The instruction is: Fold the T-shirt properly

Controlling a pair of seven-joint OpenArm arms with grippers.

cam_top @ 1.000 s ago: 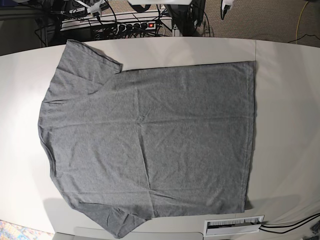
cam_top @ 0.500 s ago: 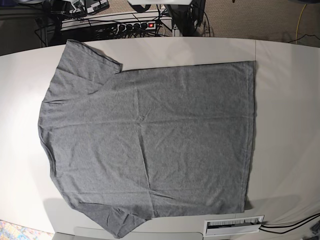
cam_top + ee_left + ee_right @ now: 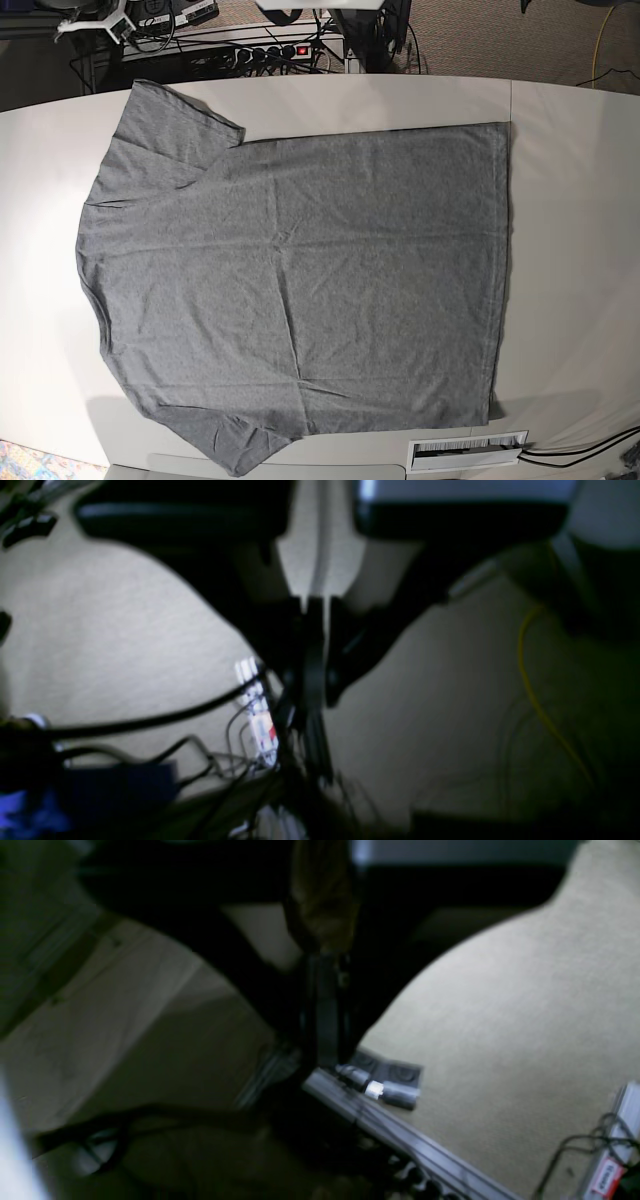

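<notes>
Grey T-shirt point(image 3: 300, 290) is spread flat, long axis left-right, untouched by both closed, empty grippers held off-table.

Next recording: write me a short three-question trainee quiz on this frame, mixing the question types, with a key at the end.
1. True or false: the T-shirt lies spread flat on the white table, not yet folded.
2. Multiple choice: in the base view, the shirt's straight bottom hem faces A) the left edge, B) the right edge, C) the top edge.
3. Short answer: how do the jaws of the left gripper and right gripper stand, and is either touching the cloth?

Key:
1. True.
2. B.
3. Both look shut and hold nothing; each wrist view shows only floor and cables, no cloth.
</notes>
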